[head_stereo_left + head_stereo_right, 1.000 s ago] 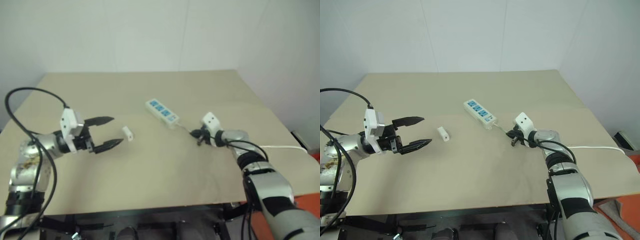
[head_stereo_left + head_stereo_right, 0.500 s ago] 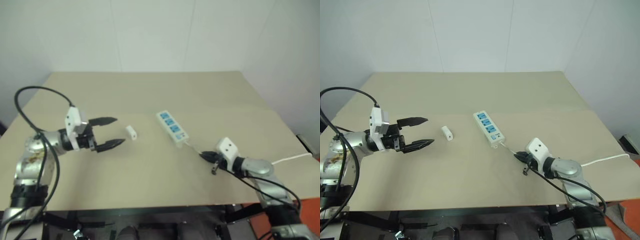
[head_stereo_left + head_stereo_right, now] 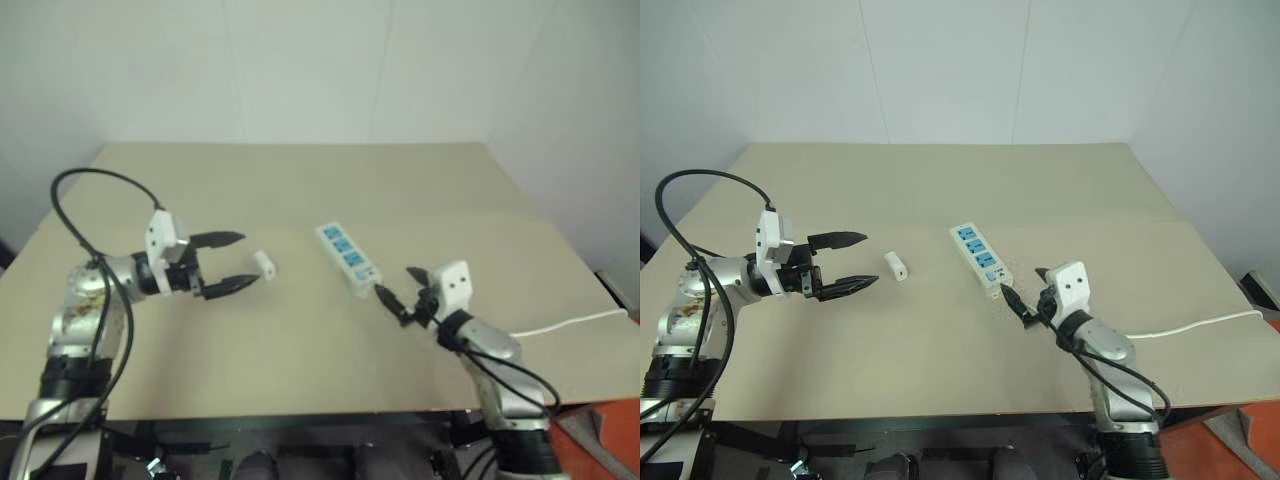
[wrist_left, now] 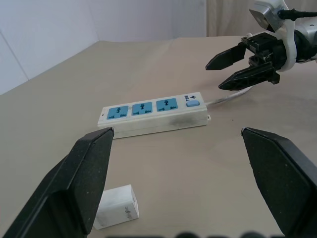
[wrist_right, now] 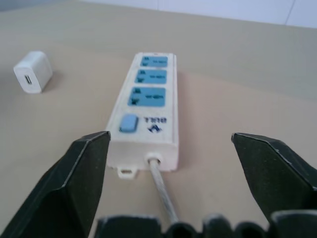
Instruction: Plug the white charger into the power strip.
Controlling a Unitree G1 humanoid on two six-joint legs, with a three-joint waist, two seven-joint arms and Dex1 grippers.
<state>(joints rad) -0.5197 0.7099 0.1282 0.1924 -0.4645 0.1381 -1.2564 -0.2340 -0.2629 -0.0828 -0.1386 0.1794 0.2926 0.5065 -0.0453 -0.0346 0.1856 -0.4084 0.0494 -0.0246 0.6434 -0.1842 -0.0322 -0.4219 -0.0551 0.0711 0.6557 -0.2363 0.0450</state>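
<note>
The white charger (image 3: 897,266) lies on the tan table, a small block just past the tips of my left gripper (image 3: 870,260), which is open, level and empty. The power strip (image 3: 981,257) lies to the right of the charger, a white bar with three blue sockets and a blue switch at its cord end. My right gripper (image 3: 1023,283) is open and empty and points at that cord end from close by. In the left wrist view, the charger (image 4: 117,207) sits near one finger (image 4: 74,188) and the strip (image 4: 153,114) lies beyond. The right wrist view shows the strip (image 5: 146,104) straight ahead.
The strip's thin white cord (image 3: 1200,325) runs under my right arm to the table's right edge. The table (image 3: 940,190) is a plain tan surface against white walls. Its near edge lies just below both arms.
My right gripper has gone from shut to open and has drawn back towards me, now facing the strip's cord end. The left gripper has stayed by the charger. The camera view has shifted.
</note>
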